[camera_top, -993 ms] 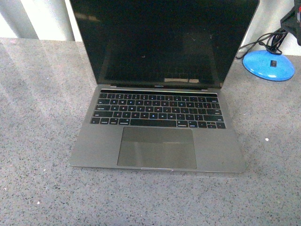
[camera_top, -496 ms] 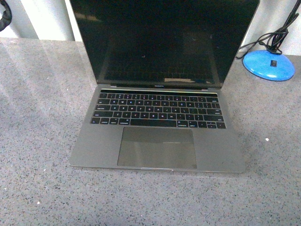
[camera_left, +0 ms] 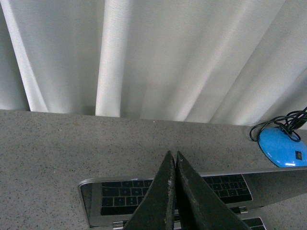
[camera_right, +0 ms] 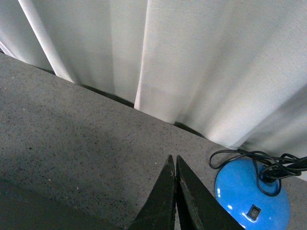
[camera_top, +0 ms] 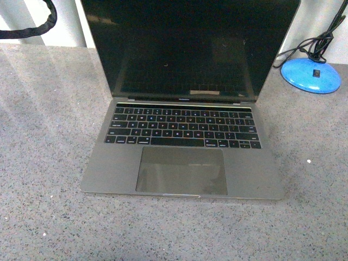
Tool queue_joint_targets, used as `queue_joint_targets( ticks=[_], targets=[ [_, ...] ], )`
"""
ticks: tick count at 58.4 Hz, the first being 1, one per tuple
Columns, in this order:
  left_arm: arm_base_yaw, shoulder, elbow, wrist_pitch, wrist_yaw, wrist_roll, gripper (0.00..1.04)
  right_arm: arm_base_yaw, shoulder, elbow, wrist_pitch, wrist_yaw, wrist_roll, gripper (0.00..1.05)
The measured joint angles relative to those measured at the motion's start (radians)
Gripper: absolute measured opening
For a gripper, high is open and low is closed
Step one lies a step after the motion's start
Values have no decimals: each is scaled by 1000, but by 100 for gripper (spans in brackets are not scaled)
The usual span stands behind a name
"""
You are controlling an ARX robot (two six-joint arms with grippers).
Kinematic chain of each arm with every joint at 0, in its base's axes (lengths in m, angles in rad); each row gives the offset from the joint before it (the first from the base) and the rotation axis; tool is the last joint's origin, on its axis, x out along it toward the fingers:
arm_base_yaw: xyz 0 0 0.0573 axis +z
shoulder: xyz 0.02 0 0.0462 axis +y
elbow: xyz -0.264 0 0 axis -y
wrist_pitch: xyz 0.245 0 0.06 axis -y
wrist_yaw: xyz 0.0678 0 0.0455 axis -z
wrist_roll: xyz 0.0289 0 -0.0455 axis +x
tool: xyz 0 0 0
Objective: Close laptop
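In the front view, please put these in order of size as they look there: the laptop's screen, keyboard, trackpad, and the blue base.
Largest to smallest:
1. screen, although its top is cut off by the picture edge
2. keyboard
3. trackpad
4. blue base; it stands farther back, so it may look smaller than it is

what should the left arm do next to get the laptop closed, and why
Probably reach the left tool, shut, just past the lid's top edge and hook it: the laptop stands open, and that tool sits by the edge.
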Motion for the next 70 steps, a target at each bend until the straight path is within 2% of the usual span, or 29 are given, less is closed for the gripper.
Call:
queue_joint_targets(
  ticks=[20,40,70],
  targets=[
    [-11,66,55,-23,-2,0,4,42,32,21,5,-3,48,1],
    [1,117,112,-24,-1,18,4,48,34,15,20,-2,101,1],
    [-2,110,89,-16,0,55,4,72,24,-68,35,19,158,1]
  ],
)
